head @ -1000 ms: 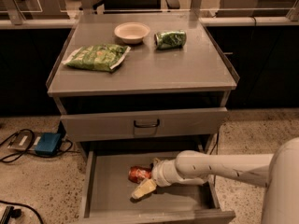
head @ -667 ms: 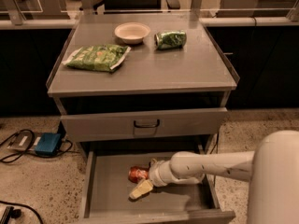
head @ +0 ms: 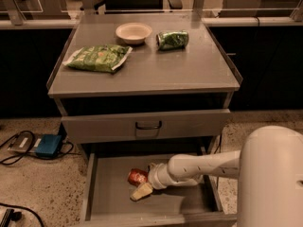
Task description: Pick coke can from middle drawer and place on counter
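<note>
The coke can point(head: 137, 176) is a small red can lying on its side on the floor of the open middle drawer point(head: 109, 193), left of centre. My gripper point(head: 140, 185) is down inside the drawer, reaching in from the right on a white arm point(head: 203, 167), and sits right against the can's right and front side. The counter point(head: 156, 70) is the wide grey cabinet top above.
On the counter lie a green chip bag point(head: 98, 57), a cream bowl point(head: 133, 32) and a green soda can point(head: 172, 39) on its side. A shut drawer front with a dark loop handle point(head: 148, 125) sits above the open drawer. A blue box and cables point(head: 47, 145) lie on the floor at the left.
The gripper has edged a little to the left, closer around the red can. The can has shifted slightly left on the drawer floor.
</note>
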`<state>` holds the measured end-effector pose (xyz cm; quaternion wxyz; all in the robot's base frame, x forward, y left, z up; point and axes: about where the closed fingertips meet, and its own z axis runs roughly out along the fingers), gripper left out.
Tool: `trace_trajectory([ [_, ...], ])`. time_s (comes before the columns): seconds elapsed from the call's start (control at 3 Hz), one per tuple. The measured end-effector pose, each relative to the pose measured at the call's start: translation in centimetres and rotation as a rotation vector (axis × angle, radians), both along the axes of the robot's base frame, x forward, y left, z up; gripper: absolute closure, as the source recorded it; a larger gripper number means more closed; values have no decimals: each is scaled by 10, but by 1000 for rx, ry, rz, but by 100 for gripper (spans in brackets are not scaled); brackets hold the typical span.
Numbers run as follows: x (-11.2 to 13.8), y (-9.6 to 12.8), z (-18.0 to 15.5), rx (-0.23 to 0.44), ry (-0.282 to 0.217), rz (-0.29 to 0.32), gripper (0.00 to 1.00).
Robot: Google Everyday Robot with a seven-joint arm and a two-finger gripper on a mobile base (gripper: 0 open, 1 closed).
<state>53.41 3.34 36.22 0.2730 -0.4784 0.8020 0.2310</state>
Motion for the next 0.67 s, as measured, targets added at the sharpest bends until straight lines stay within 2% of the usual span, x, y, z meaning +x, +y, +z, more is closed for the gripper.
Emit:
trace_trajectory([
  [0.67,0,0,0,0,0,0,61],
])
